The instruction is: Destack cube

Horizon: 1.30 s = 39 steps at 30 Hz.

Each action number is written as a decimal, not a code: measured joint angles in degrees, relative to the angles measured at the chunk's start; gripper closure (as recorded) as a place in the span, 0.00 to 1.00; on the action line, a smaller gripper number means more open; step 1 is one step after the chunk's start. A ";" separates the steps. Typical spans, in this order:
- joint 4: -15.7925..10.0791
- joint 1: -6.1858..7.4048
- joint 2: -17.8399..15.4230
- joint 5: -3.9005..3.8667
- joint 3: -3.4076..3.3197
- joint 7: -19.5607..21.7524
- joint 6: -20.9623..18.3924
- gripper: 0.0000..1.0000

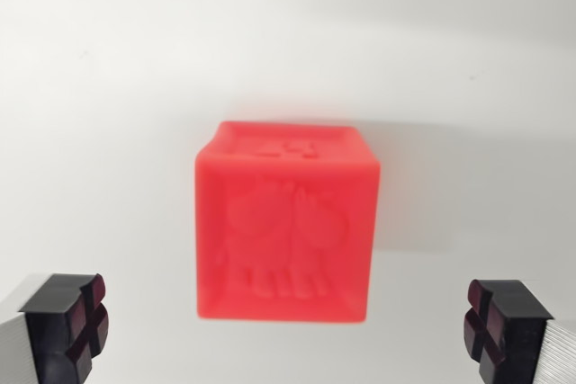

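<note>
A red cube [286, 227] with an embossed animal figure on its near face and a raised mark on an adjoining face fills the middle of the wrist view. It stands on a white surface [108, 87]. No other cube lies beneath it. My gripper [286, 330] is open, with one black fingertip [67, 321] at the wrist view's lower left and the other fingertip [504, 325] at the lower right. The cube sits between and a little beyond the fingertips, touching neither.
A plain white surface surrounds the cube on all sides. A soft shadow falls on the wrist view's right of the cube.
</note>
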 joint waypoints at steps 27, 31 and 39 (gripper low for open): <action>0.80 0.00 -12.33 0.00 -0.02 0.00 -13.01 0.00; 1.45 0.00 -13.81 0.00 -0.02 0.00 -15.10 0.00; 2.97 0.00 -16.17 0.00 -0.02 0.00 -18.97 0.00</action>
